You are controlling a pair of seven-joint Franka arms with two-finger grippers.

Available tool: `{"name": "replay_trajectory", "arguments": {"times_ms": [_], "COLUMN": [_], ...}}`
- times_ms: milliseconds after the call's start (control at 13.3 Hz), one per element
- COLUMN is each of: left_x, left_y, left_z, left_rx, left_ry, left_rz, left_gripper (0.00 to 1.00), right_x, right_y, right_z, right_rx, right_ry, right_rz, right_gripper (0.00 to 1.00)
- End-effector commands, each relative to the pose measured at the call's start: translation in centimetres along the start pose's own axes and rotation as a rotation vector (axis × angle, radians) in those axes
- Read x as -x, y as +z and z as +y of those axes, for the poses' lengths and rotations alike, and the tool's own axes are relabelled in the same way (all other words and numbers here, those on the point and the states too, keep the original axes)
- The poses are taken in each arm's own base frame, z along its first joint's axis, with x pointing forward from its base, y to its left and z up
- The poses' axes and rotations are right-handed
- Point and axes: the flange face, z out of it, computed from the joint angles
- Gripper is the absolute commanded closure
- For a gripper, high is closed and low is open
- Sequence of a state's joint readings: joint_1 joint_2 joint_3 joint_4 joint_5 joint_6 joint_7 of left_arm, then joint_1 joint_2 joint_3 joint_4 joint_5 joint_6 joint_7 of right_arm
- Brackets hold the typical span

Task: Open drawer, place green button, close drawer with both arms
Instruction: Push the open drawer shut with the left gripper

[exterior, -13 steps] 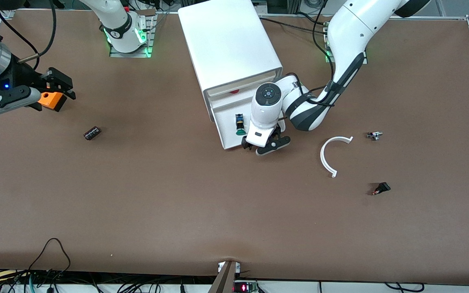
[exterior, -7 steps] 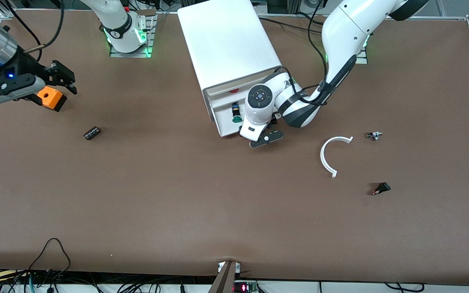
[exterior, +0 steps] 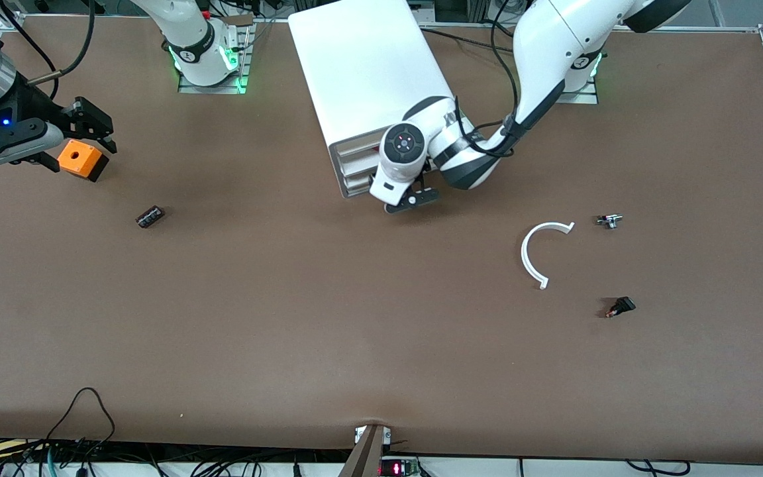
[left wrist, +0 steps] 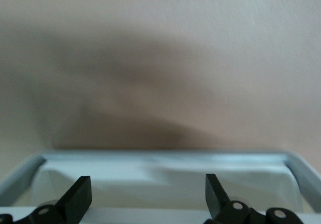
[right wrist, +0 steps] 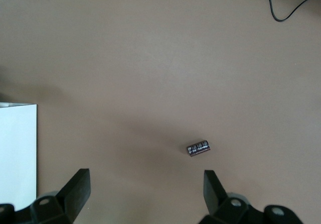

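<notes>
The white cabinet (exterior: pixel 371 73) stands at the robots' edge of the table. Its middle drawer (exterior: pixel 357 169) is pushed in about level with the other two. The button is hidden. My left gripper (exterior: pixel 403 199) is at the drawer fronts, fingers open and empty. In the left wrist view a white drawer edge (left wrist: pixel 160 156) lies just past the open fingertips (left wrist: pixel 80 191). My right gripper (exterior: pixel 77 136) is open and empty, up over the orange cube (exterior: pixel 80 159) at the right arm's end. Its open fingers (right wrist: pixel 77 186) show in the right wrist view.
A small black component (exterior: pixel 150 216) lies nearer the front camera than the orange cube; it also shows in the right wrist view (right wrist: pixel 198 148). Toward the left arm's end lie a white curved piece (exterior: pixel 532 255), a small metal part (exterior: pixel 610 220) and a small black part (exterior: pixel 620 307).
My left gripper moved toward the cabinet and the middle drawer slid in with it, taking the button out of sight. My right gripper shifted a little over the orange cube.
</notes>
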State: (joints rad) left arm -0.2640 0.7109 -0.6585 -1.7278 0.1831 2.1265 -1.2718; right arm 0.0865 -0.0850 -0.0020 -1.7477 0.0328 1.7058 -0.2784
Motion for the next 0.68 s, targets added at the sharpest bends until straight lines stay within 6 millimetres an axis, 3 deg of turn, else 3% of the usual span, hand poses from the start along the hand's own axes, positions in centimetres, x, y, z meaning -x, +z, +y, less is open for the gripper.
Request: {"name": "replay_trajectory", "arguments": {"times_ms": [0, 151, 226, 377, 603], "left_x": [1.2, 1.2, 0.1, -5.7, -13.9], "left_y": [-0.5, -0.5, -1.2, -6.4, -13.3], "left_z": [0.3, 0.3, -0.3, -3.4, -10.5], "left_rx": [0.006, 0.005, 0.001, 0.023, 0.056], "left_ry": [0.027, 0.043, 0.037, 0.007, 0.095], "left_rz": [-0.062, -0.072, -0.071, -0.029, 0.061], "left_gripper": [0.0, 0.0, 0.0, 0.0, 0.0], "right_x": [0.2, 0.6, 0.7, 0.7, 0.8], "right_y": [-0.4, -0.7, -0.6, -0.7, -0.6], "right_z": [2.0, 3.5, 4.3, 4.2, 4.2], "right_rx": [0.011, -0.003, -0.007, -0.009, -0.011], "right_ry": [0.013, 0.051, 0.075, 0.083, 0.083], "right_rz": [-0.012, 0.0, 0.003, 0.007, 0.003], "right_gripper": [0.0, 0.0, 0.0, 0.0, 0.0]}}
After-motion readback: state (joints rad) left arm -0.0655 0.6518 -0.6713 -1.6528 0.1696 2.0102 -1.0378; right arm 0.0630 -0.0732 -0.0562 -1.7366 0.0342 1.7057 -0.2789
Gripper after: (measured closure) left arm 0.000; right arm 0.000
